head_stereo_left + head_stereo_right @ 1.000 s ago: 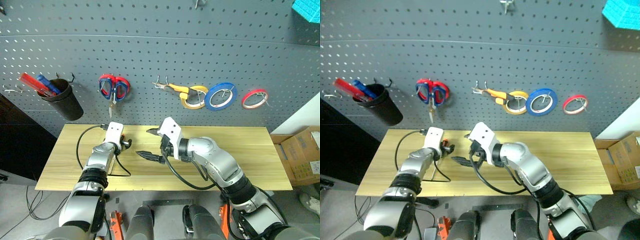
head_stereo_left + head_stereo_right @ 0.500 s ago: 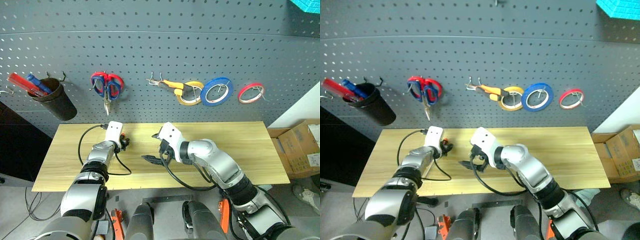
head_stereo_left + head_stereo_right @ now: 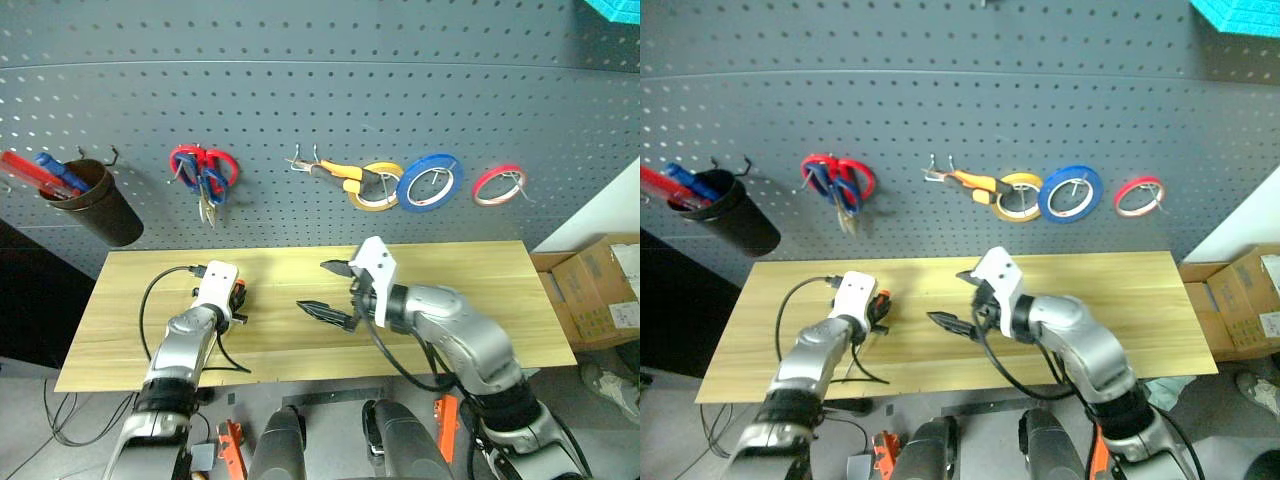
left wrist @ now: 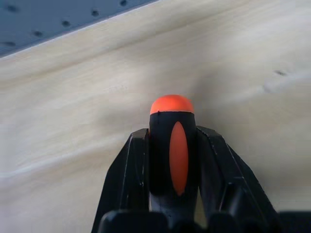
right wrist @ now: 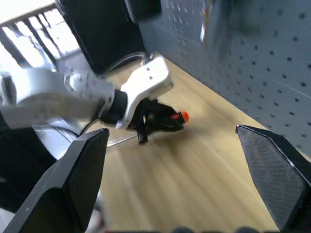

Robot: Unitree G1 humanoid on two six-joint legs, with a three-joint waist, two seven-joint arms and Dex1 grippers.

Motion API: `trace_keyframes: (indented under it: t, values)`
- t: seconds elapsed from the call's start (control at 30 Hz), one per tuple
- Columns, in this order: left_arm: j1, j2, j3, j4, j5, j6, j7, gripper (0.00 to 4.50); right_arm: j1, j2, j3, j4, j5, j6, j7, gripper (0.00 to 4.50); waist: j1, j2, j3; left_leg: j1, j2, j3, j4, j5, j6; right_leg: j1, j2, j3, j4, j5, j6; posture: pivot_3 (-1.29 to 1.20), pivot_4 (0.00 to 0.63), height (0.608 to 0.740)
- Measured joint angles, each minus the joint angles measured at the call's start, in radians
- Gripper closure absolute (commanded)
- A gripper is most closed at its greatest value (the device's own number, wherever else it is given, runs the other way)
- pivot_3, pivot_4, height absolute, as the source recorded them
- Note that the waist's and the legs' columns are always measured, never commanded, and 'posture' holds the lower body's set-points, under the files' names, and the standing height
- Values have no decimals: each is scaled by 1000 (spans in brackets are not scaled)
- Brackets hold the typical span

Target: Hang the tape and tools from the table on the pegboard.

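My left gripper (image 3: 238,300) is shut on the screwdriver (image 4: 172,145), whose orange-and-black handle stands between its two black fingers just above the table (image 3: 480,300). The orange handle tip (image 5: 182,116) also shows in the right wrist view. My right gripper (image 3: 330,288) hovers over the middle of the table, open and empty, pointing toward the left gripper. On the pegboard (image 3: 320,90) hang the blue tape (image 3: 430,182), the orange-handled pliers (image 3: 335,172) and scissors with blue and red handles (image 3: 200,172).
A yellow tape ring (image 3: 372,190) and a red tape ring (image 3: 498,185) hang beside the blue one. A dark cup (image 3: 95,205) with red and blue items hangs at the far left. A cardboard box (image 3: 600,290) sits on the floor to the right.
My left gripper has shut on the screwdriver. My right gripper, still open, has shifted to the right. The head view has shifted too.
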Motion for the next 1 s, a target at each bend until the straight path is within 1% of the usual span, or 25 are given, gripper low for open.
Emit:
trace_keyframes:
  t: [0.03, 0.1, 0.13, 0.2, 0.27, 0.33, 0.4, 0.53, 0.6, 0.67, 0.73, 0.83, 0.9, 1.0]
  values:
    - [47, 0, 10, -122, 17, 4, 23, 3528, 28, 8, -37, -37, 51, 16, 0, 0, 8, -1, -1, 0, 0, 0, 0, 0, 0, 0, 0, 0, 0, 0, 0, 179, 128, 740]
    - [139, 15, 18, -366, 95, -11, 88, 3528, 85, 31, -108, -115, 164, 48, -9, 0, 19, -2, -5, -1, 0, -1, 0, 0, 0, 0, -3, 0, -1, -1, 1, 199, 105, 740]
    - [159, 28, 23, -441, 141, -29, 121, 3528, 90, 41, -134, -134, 208, 64, -21, 0, 24, -3, -9, -1, -1, 1, 0, 0, 0, 0, -4, 0, -1, -1, 2, 205, 97, 740]
    - [148, 59, 44, -537, 216, -77, 180, 3528, 75, 80, -178, -149, 271, 76, -60, 0, 35, -3, -23, -1, -4, 3, 0, 1, -2, 1, -3, -2, -4, -3, 5, 218, 78, 740]
    - [57, 93, 63, -555, 262, -125, 220, 3528, 8, 120, -191, -135, 297, 77, -100, 0, 41, -3, -36, 3, -4, 5, 1, 3, -3, 4, 0, -3, -4, -1, 4, 227, 63, 740]
    - [-40, 123, 69, -532, 283, -168, 240, 3528, -50, 147, -189, -100, 302, 62, -118, 0, 48, -7, -50, 4, -3, 7, 1, 5, -1, 6, 3, -4, -5, 1, 3, 229, 50, 740]
    - [-208, 166, 75, -458, 292, -226, 254, 3528, -114, 169, -183, -40, 290, 31, -128, 0, 61, -12, -59, 4, -3, 8, 1, 6, 0, 6, 5, -4, -7, 4, 2, 235, 39, 740]
    - [-476, 194, 74, -226, 264, -332, 263, 3528, -172, 192, -158, 61, 251, -44, -128, 0, 70, -12, -90, 4, -2, 11, 0, 8, -1, 8, 6, -1, -13, 8, 6, 236, 23, 740]
    - [-640, 191, 74, -12, 223, -381, 254, 3528, -211, 203, -153, 116, 227, -94, -128, 0, 77, -15, -97, 2, -2, 11, 0, 8, -1, 6, 7, -1, -14, 8, 7, 231, 14, 740]
    - [-748, 190, 76, 154, 190, -420, 244, 3528, -226, 213, -147, 146, 209, -133, -126, 0, 82, -14, -102, 2, -1, 11, -1, 8, -1, 6, 7, -1, -14, 8, 7, 229, 12, 740]
    - [-805, 188, 79, 287, 157, -455, 237, 3528, -226, 214, -139, 165, 187, -164, -123, 0, 82, -13, -109, 2, -1, 12, -1, 7, -1, 6, 7, 1, -14, 11, 2, 223, 13, 740]
    - [-822, 184, 103, 469, 103, -480, 224, 3528, -221, 207, -131, 169, 163, -190, -123, 0, 81, -14, -114, 2, -1, 12, -2, 7, -1, 5, 7, 1, -13, 11, 2, 210, 14, 740]
    - [-816, 179, 124, 548, 75, -489, 223, 3528, -210, 199, -130, 168, 154, -192, -124, 0, 84, -15, -114, 2, -1, 11, -1, 7, -1, 4, 7, -1, -12, 11, 2, 205, 17, 740]
    - [-800, 181, 157, 615, 40, -489, 223, 3528, -181, 187, -130, 164, 151, -192, -128, 0, 85, -15, -115, 2, -1, 11, -1, 7, -1, 5, 7, 0, -11, 11, 2, 202, 21, 740]
